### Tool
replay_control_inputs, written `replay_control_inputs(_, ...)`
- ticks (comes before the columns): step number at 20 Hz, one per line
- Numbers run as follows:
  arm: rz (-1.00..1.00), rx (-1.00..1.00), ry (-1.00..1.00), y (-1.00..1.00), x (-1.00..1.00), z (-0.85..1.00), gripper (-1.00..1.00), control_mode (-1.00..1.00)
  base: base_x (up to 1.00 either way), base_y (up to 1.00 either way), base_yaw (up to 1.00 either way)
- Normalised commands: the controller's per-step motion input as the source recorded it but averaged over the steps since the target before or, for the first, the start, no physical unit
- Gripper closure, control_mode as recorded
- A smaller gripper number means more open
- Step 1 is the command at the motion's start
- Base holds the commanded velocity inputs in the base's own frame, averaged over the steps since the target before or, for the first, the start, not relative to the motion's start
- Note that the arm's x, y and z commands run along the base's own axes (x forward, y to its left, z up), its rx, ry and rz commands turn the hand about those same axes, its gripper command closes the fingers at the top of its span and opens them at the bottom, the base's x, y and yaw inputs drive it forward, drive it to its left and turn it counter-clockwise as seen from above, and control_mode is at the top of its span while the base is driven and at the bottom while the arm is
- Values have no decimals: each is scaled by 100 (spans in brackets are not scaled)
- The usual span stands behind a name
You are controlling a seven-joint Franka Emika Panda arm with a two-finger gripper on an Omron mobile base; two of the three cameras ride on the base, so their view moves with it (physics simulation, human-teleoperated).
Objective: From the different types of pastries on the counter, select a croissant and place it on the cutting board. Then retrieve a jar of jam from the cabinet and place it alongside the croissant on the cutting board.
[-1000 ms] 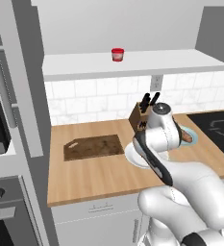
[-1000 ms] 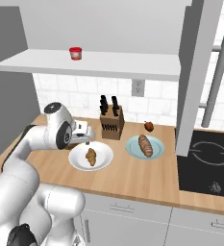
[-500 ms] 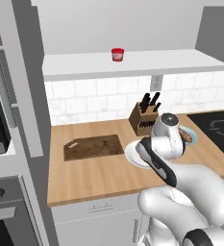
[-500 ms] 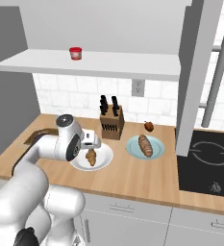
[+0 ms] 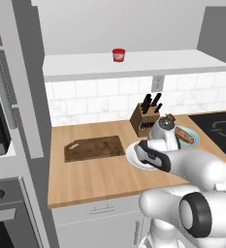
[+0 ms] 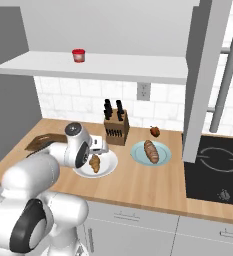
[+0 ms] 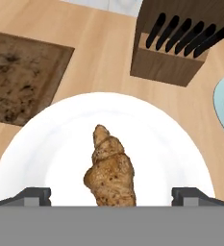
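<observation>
Lowered since the earlier frame, the hand (image 7: 111, 196) hung wide open and empty over the flaky, golden-brown croissant (image 7: 110, 168). It lay lengthwise on a smooth round white plate (image 7: 166, 144), tapered tip pointing away toward the knife block (image 7: 180, 45); mottled cutting board (image 7: 22, 79) beyond on the woodgrain table (image 7: 101, 57).

Glossy white arm (image 5: 201, 169), dark joints

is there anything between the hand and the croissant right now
Nothing visible does. In the hand view the open hand sits directly over the croissant, which lies alone on the white plate. The knife block stands beyond the plate, off the line of approach.
</observation>
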Motion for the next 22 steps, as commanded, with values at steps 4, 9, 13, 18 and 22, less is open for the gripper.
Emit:
replay_control_inputs(4, 0, 0, -1, 0, 5, -4, -100, -100, 0, 0, 0)
replay_control_inputs(9, 0, -2, -2, 0, 8, -46, -100, -100, 0, 0, 0)
replay_control_inputs(13, 0, -1, 0, 0, 1, -29, -100, -100, 0, 0, 0)
replay_control_inputs(18, 0, 0, 0, 0, 10, -38, -100, -100, 0, 0, 0)
replay_control_inputs(22, 0, 0, 2, 0, 3, -68, -100, -100, 0, 0, 0)
